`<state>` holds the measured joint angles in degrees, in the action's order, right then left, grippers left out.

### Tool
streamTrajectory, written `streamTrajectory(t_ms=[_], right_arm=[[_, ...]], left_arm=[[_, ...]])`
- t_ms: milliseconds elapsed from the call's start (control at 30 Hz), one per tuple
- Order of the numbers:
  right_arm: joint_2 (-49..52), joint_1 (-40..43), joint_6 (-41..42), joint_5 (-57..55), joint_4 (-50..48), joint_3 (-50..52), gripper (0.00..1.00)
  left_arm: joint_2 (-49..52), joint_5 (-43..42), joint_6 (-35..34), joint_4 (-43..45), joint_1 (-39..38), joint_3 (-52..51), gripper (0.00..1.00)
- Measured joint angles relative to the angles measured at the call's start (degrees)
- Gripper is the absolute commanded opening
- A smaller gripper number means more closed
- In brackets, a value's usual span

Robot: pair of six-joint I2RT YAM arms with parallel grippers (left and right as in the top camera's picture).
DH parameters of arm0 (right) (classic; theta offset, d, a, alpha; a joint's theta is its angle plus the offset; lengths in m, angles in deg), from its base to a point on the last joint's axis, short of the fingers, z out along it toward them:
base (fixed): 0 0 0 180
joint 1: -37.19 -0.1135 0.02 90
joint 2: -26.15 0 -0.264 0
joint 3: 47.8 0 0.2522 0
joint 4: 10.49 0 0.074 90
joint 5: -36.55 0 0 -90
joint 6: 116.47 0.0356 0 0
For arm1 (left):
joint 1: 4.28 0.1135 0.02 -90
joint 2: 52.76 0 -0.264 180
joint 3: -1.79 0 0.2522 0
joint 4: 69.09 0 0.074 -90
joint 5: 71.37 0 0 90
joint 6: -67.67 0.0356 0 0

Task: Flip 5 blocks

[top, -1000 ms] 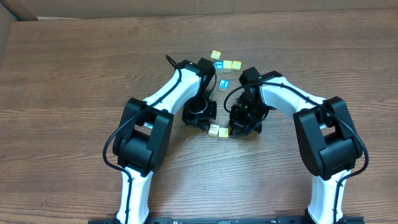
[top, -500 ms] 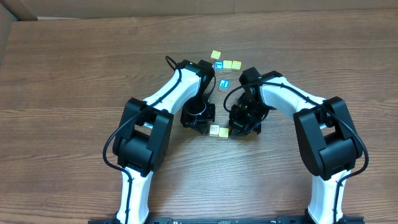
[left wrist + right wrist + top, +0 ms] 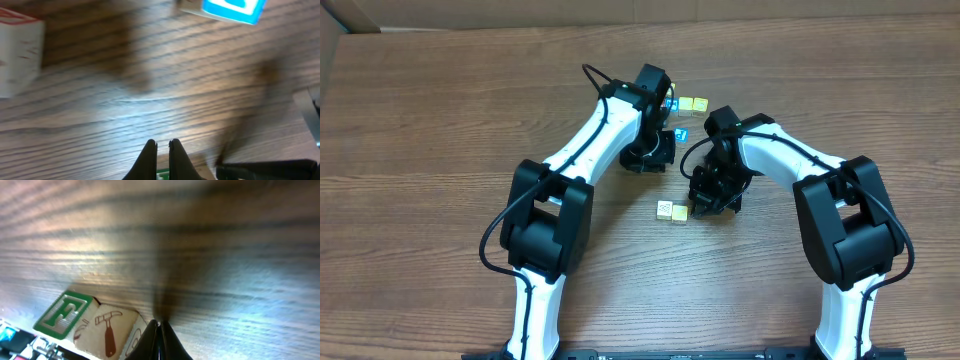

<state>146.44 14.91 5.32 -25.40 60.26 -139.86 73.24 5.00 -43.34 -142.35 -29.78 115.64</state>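
Two blocks lie side by side at mid-table: a whitish block and a yellowish block. My right gripper is shut, empty, its tips just right of them. Up close, one block shows a red hammer drawing and the other a green-lettered face; the shut right gripper touches the hammer block's edge. My left gripper hovers farther back, shut and empty. In its own view the left gripper points at bare wood, with a blue-faced block ahead.
Small cubes cluster at the back: two yellow cubes and a blue cube, with the left arm covering others. A whitish cube with a red top edge sits left of the left gripper. Both arms crowd the table's middle.
My left gripper has drawn back from the whitish and yellowish blocks toward the far cluster. The two blocks and the right gripper have not moved.
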Motion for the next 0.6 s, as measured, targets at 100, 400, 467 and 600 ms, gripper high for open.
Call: streamTrajectory(t_ms=[100,400,467,600], right_arm=[[-0.20,1.40,0.52,-0.55,-1.22,-0.02,0.05],[-0.39,7.30,0.98,-1.36,-1.33,-0.02,0.05],[-0.46,7.52,0.98,-1.73,-1.16,-0.02,0.05],[-0.57,7.52,0.98,-2.40,-0.94,-0.07,0.05]], left_arm=[[0.00,0.17,0.00,-0.04,-1.46,-0.22,0.04],[0.00,3.04,-1.16,-1.81,-3.67,-2.84,0.04],[0.00,3.54,-1.33,-2.01,-3.65,-3.10,0.04],[0.00,3.63,-1.33,-2.71,-3.67,-3.50,0.04]])
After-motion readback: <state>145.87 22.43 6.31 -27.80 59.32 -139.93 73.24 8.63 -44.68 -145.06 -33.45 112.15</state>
